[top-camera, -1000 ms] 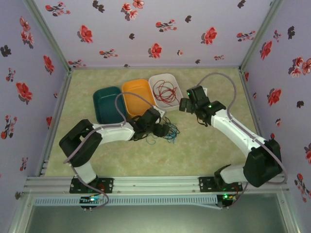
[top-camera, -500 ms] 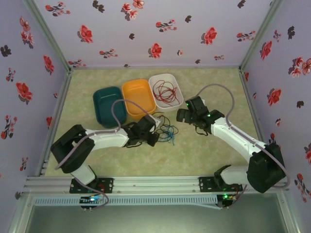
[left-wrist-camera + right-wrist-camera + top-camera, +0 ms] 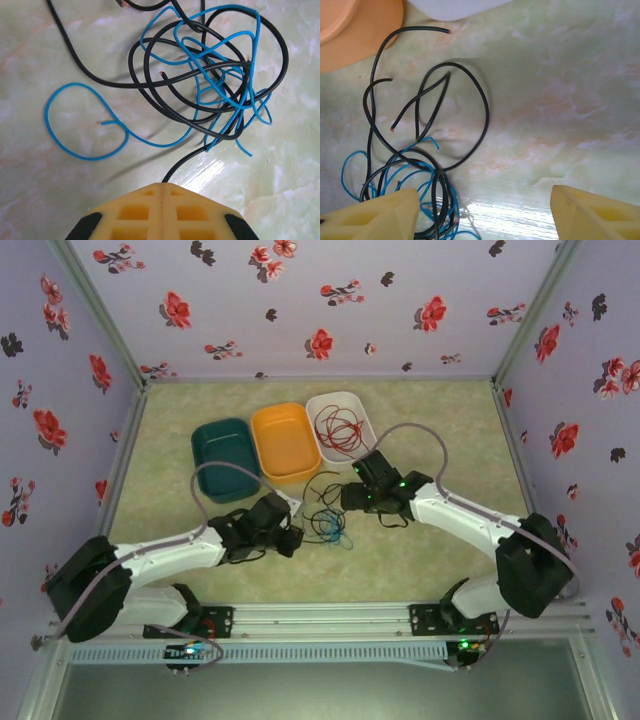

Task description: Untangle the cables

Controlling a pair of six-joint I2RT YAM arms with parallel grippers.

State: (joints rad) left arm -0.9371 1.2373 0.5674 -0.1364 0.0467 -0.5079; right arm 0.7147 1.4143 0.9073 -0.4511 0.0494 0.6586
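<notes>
On the green table (image 3: pixel 430 420), black cable (image 3: pixel 131 62) and blue cable (image 3: pixel 46 115) are lying tangled at centre, the black tail pointing into your left gripper (image 3: pixel 161 187), which is pinching it. Your right gripper (image 3: pixel 484 195) is hanging spread, one finger (image 3: pixel 375 215) hiding the knot's edge.

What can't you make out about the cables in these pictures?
Left wrist view: how much black cable the shut left fingers pinch; they cover it.
Right wrist view: the blue cable's lower loops, cut off by the bottom edge.
Top view: red cable loops in white tray, too small.
</notes>
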